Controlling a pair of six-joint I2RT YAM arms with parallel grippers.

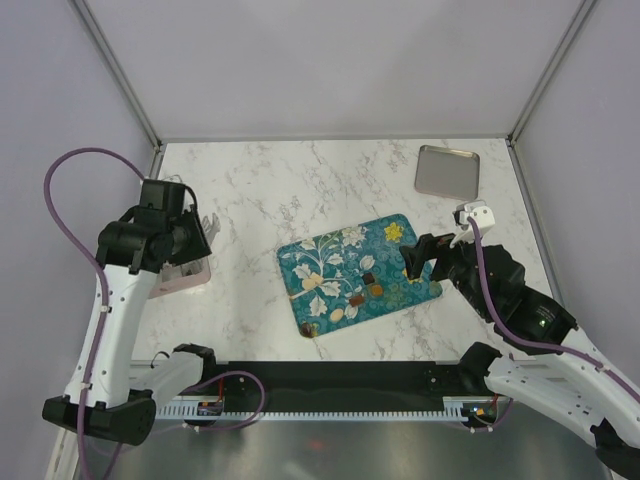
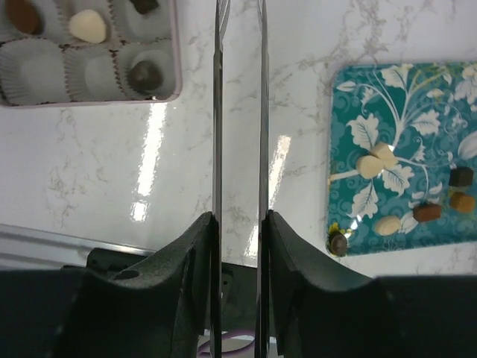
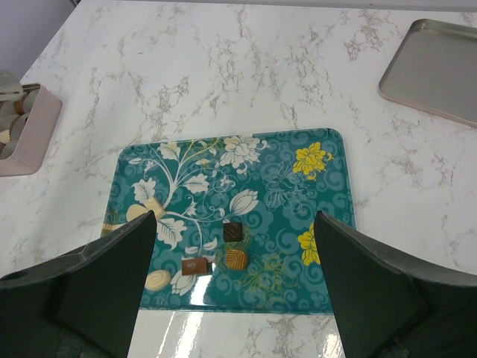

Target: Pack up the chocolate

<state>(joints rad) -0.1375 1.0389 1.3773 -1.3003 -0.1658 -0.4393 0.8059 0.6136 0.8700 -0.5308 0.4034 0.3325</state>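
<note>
Several chocolates lie on the teal flowered tray [image 1: 395, 265]: a dark square [image 3: 233, 232], a caramel one [image 3: 236, 259], a brown bar [image 3: 194, 265], a cream oval [image 3: 156, 280], and two cream pieces [image 2: 376, 160]; a dark round one [image 2: 337, 242] sits at the tray's corner. My right gripper [image 3: 235, 220] is wide open and empty, above the tray's right side. My left gripper [image 2: 239, 45] is slightly open and holding tongs, beside the pink box [image 2: 176, 45]. Its paper cups hold a white bonbon [image 2: 87, 25] and dark ones [image 2: 146, 74].
A bare metal tray [image 1: 447, 170] lies at the back right. The pink box [image 1: 185, 275] sits at the left, partly under the left arm. White marble table between box and teal tray. Cage walls ring the table.
</note>
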